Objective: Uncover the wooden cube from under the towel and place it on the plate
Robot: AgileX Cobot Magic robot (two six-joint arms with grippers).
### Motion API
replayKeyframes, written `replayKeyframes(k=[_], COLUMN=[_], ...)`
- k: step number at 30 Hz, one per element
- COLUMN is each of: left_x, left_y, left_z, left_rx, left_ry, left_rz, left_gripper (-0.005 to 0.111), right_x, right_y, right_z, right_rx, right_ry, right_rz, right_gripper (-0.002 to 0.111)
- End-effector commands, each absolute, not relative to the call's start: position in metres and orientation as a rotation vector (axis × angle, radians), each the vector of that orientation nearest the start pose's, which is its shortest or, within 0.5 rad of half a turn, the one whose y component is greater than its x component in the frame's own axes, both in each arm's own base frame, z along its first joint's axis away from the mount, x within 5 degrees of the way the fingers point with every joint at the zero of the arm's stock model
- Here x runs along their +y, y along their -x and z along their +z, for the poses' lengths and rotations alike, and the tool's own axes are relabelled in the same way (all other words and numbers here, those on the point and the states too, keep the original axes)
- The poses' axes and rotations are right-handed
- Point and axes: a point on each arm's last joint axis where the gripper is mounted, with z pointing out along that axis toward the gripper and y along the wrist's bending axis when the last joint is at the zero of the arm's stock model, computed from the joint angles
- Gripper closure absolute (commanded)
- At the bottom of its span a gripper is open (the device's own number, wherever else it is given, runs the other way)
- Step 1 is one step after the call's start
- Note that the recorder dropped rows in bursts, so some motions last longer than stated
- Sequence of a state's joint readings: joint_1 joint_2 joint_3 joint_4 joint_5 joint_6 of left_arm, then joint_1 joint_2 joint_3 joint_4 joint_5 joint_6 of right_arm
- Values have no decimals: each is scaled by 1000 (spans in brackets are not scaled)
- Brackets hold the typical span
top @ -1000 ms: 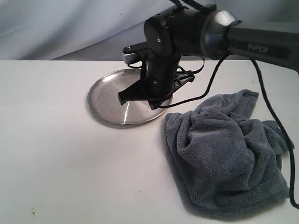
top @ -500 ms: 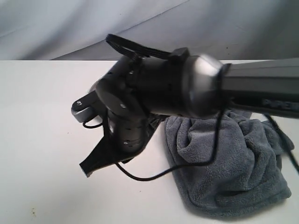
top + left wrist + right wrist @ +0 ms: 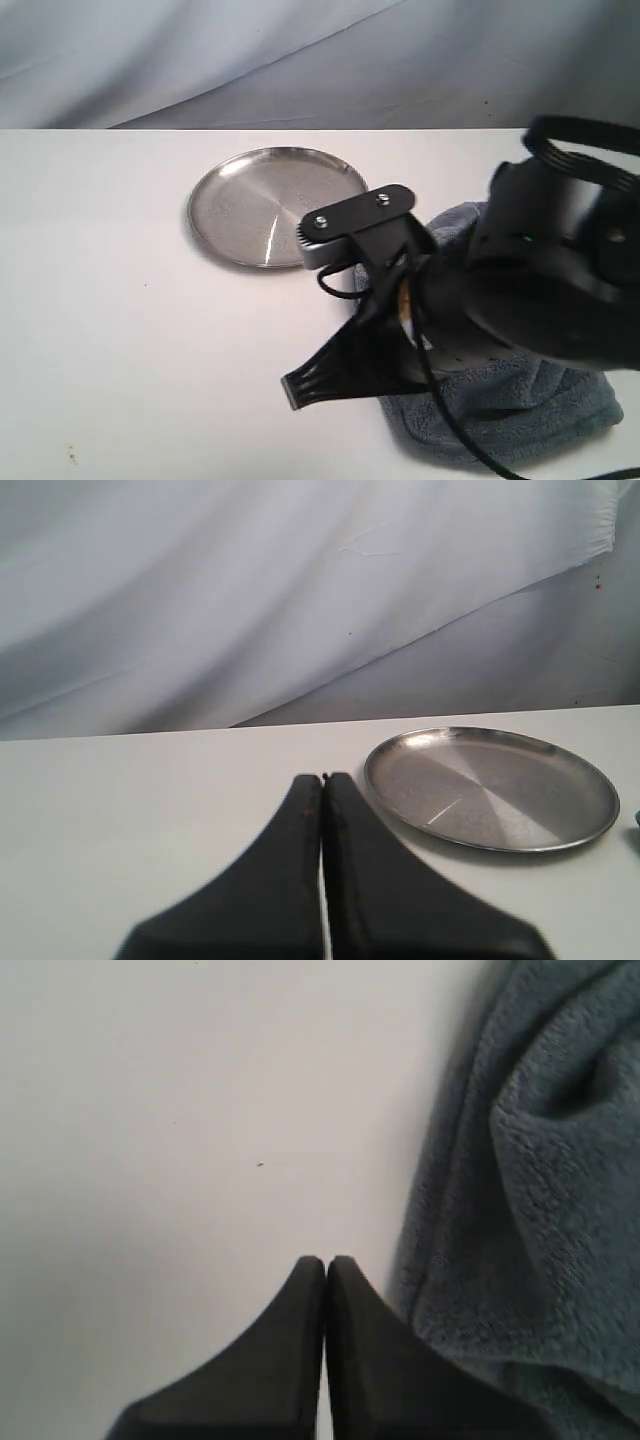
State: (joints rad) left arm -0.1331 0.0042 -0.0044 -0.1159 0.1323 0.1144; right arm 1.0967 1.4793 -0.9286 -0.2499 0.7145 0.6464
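White tabletop (image 3: 120, 330), pale draped backdrop (image 3: 200, 60), round shiny silver metal plate (image 3: 250, 200) near crumpled grey-blue fleece towel (image 3: 520, 425), right gripper (image 3: 325, 1262) clenched empty beside towel's edge, left gripper (image 3: 322, 778) clamped empty, facing plate, visible only from its wrist, wooden cube hidden

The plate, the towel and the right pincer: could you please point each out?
plate (image 3: 250, 205): exterior view, bare brushed centre.
towel (image 3: 540, 1160): right wrist view, fluffy fold.
right pincer (image 3: 324, 1260): right wrist view, midway between its closed fingertips.
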Motion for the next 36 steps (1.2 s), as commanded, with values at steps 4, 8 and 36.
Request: replayKeyframes(k=[4, 8, 36], left_x=[-9, -9, -9], left_y=[-56, -56, -56], left_z=[201, 201, 201], left_rx=[1612, 1612, 1612], left_ry=[-120, -120, -120], left_rz=[-123, -123, -123], left_gripper=[107, 107, 107], right_x=[207, 193, 129], right_y=[-131, -129, -190], right_z=[232, 231, 228], right_rx=[2579, 2577, 2699], right_ry=[657, 591, 256], right_rz=[207, 156, 103], right_gripper=[108, 108, 108])
